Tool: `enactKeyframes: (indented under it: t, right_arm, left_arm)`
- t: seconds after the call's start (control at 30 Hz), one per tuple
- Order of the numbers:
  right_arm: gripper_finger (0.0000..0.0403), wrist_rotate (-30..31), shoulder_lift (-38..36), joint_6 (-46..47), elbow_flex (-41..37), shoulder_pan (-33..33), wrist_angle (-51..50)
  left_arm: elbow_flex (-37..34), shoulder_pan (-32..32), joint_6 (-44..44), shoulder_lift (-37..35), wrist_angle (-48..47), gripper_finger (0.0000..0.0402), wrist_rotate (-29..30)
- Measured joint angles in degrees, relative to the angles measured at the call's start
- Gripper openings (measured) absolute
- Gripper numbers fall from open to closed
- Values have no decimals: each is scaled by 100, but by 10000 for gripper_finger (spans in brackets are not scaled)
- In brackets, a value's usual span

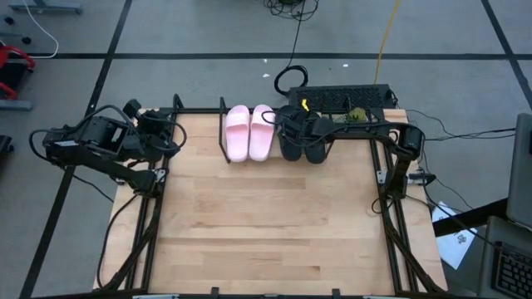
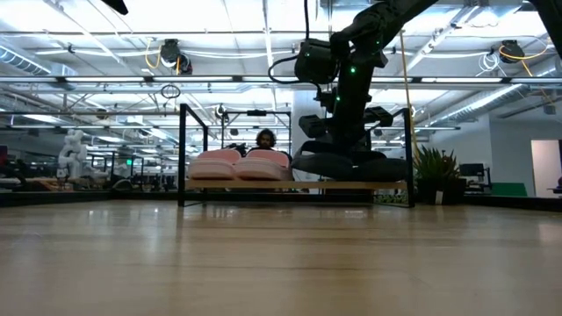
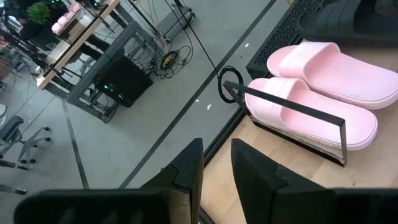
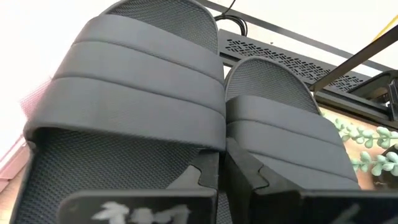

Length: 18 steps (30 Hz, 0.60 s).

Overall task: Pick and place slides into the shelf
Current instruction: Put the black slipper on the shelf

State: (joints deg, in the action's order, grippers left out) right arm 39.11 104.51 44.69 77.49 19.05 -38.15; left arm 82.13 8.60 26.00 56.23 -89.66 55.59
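All four slides sit on the shelf (image 1: 223, 133) at the bench's (image 1: 266, 224) 12 o'clock edge: the pink pair (image 1: 248, 131) side by side, the black pair (image 1: 302, 137) just beside them toward 3 o'clock. The right pincer (image 1: 293, 124) hangs over the black pair, fingers closed between the two without gripping either. The left pincer (image 1: 170, 133) waits near 10 o'clock, fingers slightly parted, holding nothing.

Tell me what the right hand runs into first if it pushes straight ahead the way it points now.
Most likely the black slides: in the right wrist view the right hand points at the seam between the pair, fingertips closed and close to the straps. Whether they already touch is unclear.
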Motion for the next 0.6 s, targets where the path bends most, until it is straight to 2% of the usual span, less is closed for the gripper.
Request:
enactKeyframes:
  t: [0.33,0.6]
  right_arm:
    - [0,280,-249,-194,0,-22,-17]
    - [0,135,-249,-208,0,2,12]
  left_arm:
    - [0,0,-2,0,72,86,2]
    - [0,0,-39,2,169,86,2]
